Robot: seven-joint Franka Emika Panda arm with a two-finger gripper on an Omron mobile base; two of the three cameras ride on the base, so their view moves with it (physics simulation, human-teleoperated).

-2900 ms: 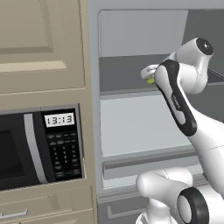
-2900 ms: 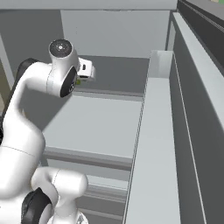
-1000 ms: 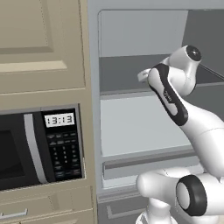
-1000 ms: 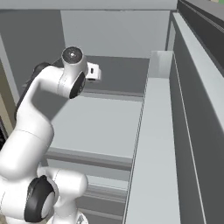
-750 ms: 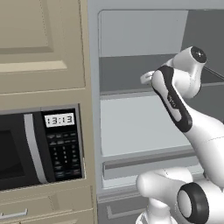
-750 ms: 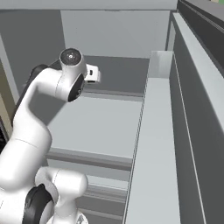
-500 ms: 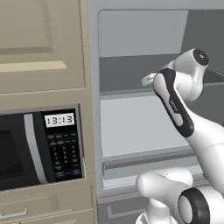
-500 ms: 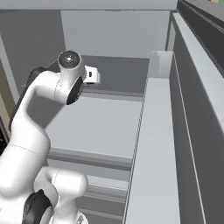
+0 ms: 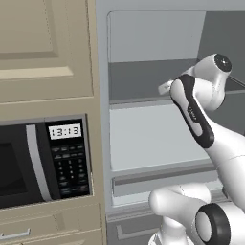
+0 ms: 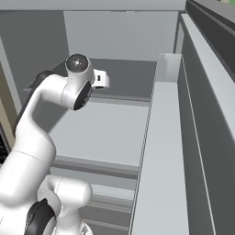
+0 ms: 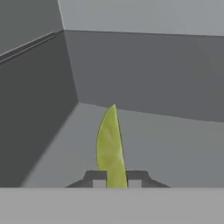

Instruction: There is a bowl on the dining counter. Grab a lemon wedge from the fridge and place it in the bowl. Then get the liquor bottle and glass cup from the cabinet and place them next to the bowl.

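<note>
The lemon wedge [image 11: 110,146], a thin yellow-green sliver standing on edge, sits on a pale grey shelf [image 11: 175,144] inside the tall grey metal-fronted fridge [image 9: 153,72], near the back corner where the darker side wall [image 11: 30,105] meets the rear wall. In the hand view its lower end runs down between the two small dark finger tips of the white arm's gripper [image 11: 117,179], which are drawn in tight against its flanks; I judge the wedge pinched, though only at its near end (the contact itself is cut off at the bottom of that view). The risk lies there. A narrow, curved, slick sliver held by one end could pivot or squirt out of the pads as the hand lifts, and fall back onto the shelf or into the lower part of the fridge. Pulling out is the other hazard: in the right base view the wrist hangs close over the shelf, so a hasty retreat could knock the wedge against the shelf lip or the open door [image 10: 165,151]
</note>
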